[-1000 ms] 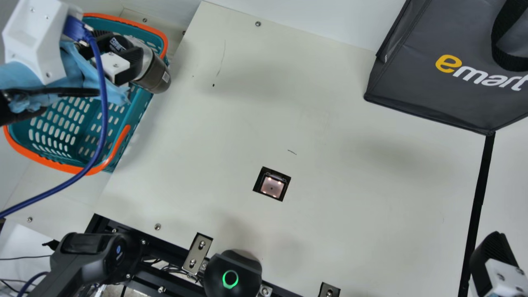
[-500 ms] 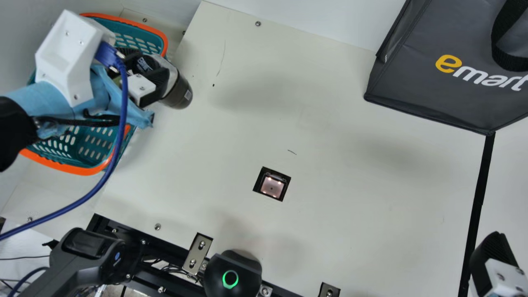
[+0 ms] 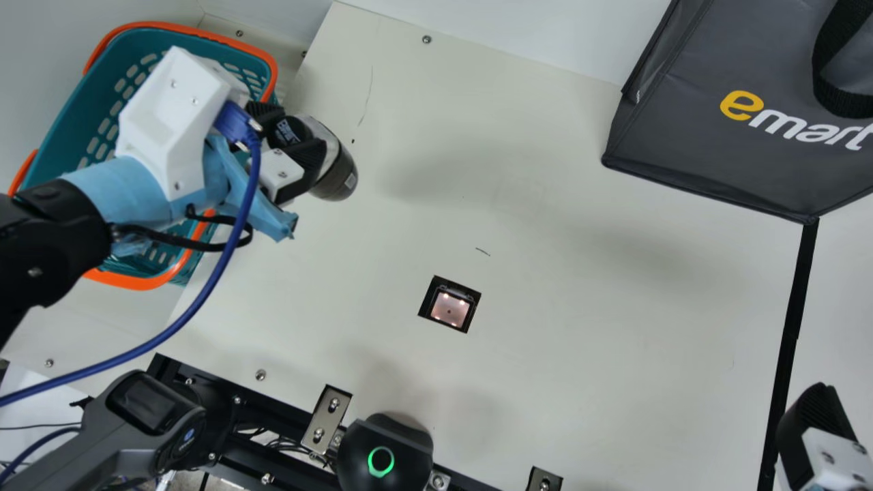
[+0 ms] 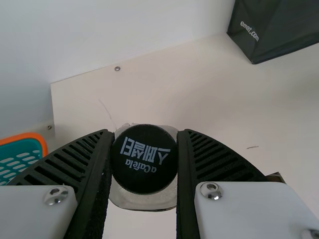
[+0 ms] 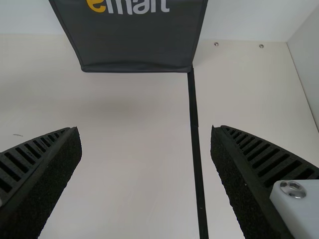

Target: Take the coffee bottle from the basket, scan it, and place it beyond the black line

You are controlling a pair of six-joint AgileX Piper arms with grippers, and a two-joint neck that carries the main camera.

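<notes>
At the table's left side, my left gripper [image 3: 294, 141] is shut on the coffee bottle [image 3: 337, 170], a dark bottle with a black cap, held just right of the teal basket [image 3: 102, 112]. In the left wrist view the bottle's cap [image 4: 144, 159] sits between the two pads of the left gripper [image 4: 144, 162]. My right gripper [image 3: 818, 423] is at the lower right corner by the black line [image 3: 791, 320]. The right wrist view has the right gripper [image 5: 147, 149] open with nothing between its fingers, the line [image 5: 195, 134] passing below. A lit scanner window [image 3: 450, 309] is set into the table.
A dark grey bag [image 3: 709, 136] stands at the back right, its lower corner meeting the black line's far end. A round black device with a green ring [image 3: 385, 453] and metal brackets [image 3: 327, 419] line the front edge. A blue cable [image 3: 198, 314] hangs from the left arm.
The left gripper has carried the bottle rightward and toward the table's front, from over the basket's edge to above the table. The right gripper has stayed in place.
</notes>
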